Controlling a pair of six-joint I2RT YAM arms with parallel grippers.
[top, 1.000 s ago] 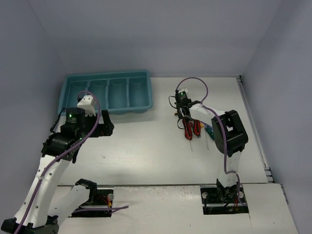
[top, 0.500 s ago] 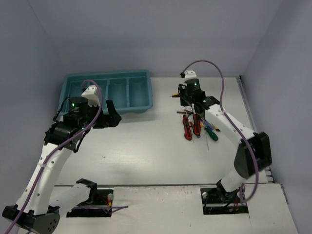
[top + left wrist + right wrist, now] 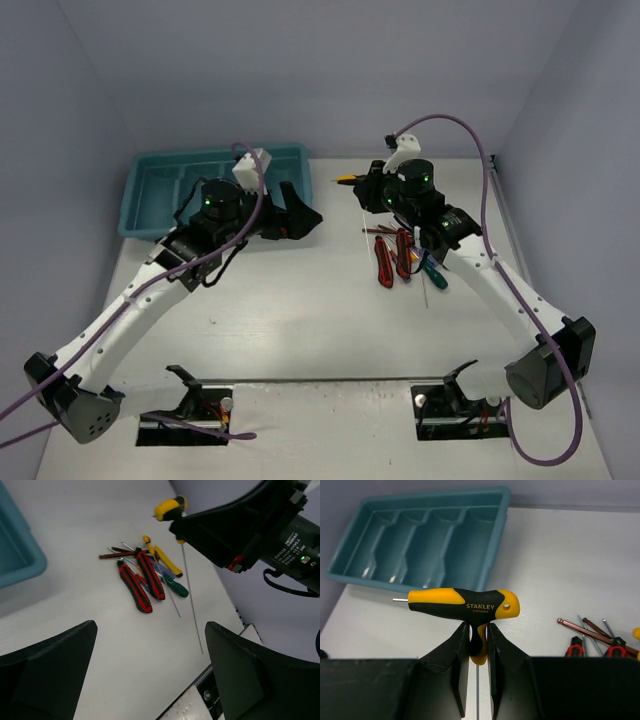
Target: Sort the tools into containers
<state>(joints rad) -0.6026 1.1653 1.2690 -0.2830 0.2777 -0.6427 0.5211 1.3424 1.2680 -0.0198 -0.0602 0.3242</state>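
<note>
My right gripper (image 3: 477, 636) is shut on the stem of a yellow-and-black T-handle hex key (image 3: 465, 605) and holds it in the air, its long thin shaft hanging down. From above, this gripper (image 3: 363, 188) and the tool (image 3: 347, 179) are right of the teal tray (image 3: 160, 185). The red-handled screwdrivers (image 3: 383, 262) lie on the table in a pile with a green screwdriver (image 3: 436, 273). My left gripper (image 3: 303, 207) is wide open and empty, between the tray and the pile. Its wrist view shows the red-handled screwdrivers (image 3: 142, 580), the held tool (image 3: 170, 507) and my open left gripper (image 3: 150, 680).
The tray's four compartments (image 3: 420, 535) look empty in the right wrist view. A copper-coloured rod (image 3: 585, 629) and thin screwdrivers lie beside the red-handled screwdrivers. The table's right edge has a metal rail (image 3: 520, 260). Grey walls close in the back and sides.
My right gripper has lifted the yellow T-handle tool off the pile and carried it back and left. My left arm has swung right, from beside the tray toward the middle.
</note>
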